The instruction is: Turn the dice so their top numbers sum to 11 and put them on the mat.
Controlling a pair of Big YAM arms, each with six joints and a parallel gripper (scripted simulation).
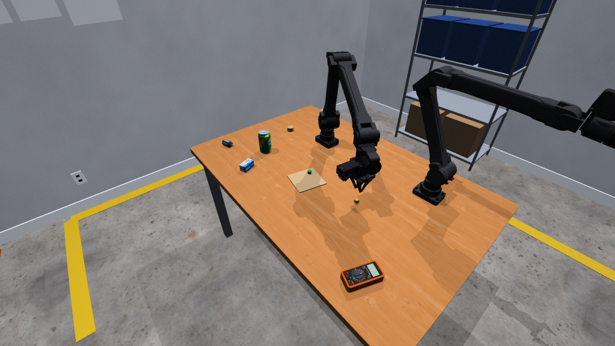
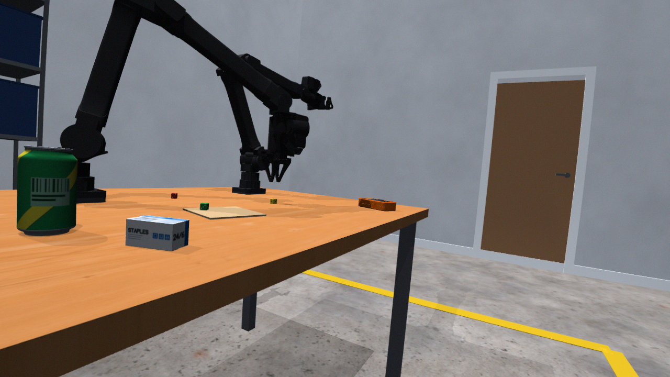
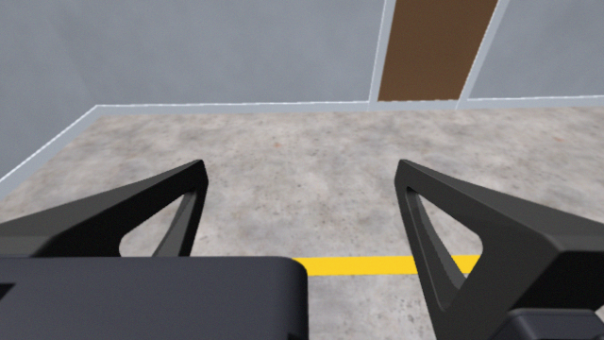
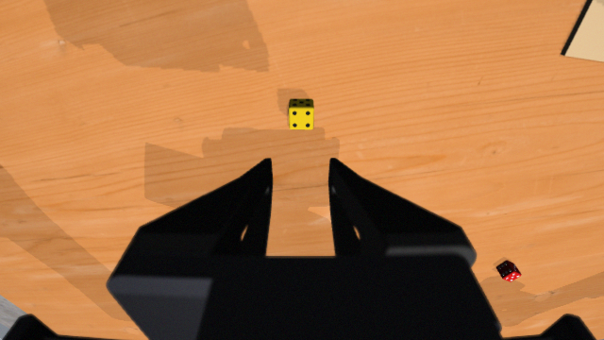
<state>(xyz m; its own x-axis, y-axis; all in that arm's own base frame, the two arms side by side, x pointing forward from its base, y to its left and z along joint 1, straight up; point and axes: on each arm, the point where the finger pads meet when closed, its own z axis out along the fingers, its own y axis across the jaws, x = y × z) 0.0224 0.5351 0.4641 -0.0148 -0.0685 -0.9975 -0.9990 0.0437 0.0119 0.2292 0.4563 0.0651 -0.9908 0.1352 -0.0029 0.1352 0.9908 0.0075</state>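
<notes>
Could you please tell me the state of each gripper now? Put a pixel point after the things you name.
Left gripper [image 2: 330, 103] [image 3: 302, 170]: open, holding nothing.
Right gripper [image 1: 362, 189] [image 2: 277, 180] [image 4: 301, 162]: partly open, holding nothing.

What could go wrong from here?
- Right gripper is only part open above the table; if misaligned on descent, a fingertip may clip the yellow die and tip it.
- Green die sits near the mat's edge; placing others carelessly might knock it off.

Red die [image 2: 174, 196] [image 4: 509, 271]: hidden in the top view
Green die [image 1: 309, 171] [image 2: 204, 206]: pips too small to read — top view
Mat [image 4: 587, 40]: cut off — right wrist view's edge
</notes>
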